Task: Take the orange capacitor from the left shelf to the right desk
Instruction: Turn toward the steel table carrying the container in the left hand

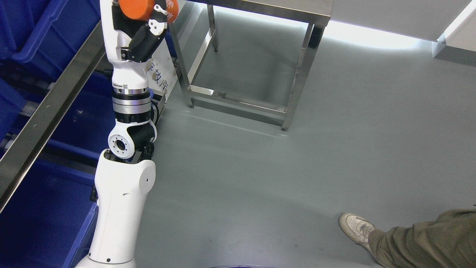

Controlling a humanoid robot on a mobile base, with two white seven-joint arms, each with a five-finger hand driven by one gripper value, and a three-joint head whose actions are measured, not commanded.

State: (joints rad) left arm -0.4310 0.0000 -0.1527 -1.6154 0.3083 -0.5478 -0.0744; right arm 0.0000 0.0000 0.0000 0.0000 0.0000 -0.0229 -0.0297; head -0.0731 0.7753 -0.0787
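Orange capacitor (138,9) sits at the upper left of the frame, clasped by the curled fingers of the left hand (143,26), raised clear of the blue shelf bins (33,37), probably for carrying toward the steel table (267,9) at upper center.

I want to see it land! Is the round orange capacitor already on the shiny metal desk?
No, the round orange capacitor sits gripped in the white left hand, beside the shiny metal desk.

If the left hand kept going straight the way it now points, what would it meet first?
The left hand, shut on the orange capacitor, points toward the top edge. Nothing shows ahead before the frame ends, so I cannot tell.
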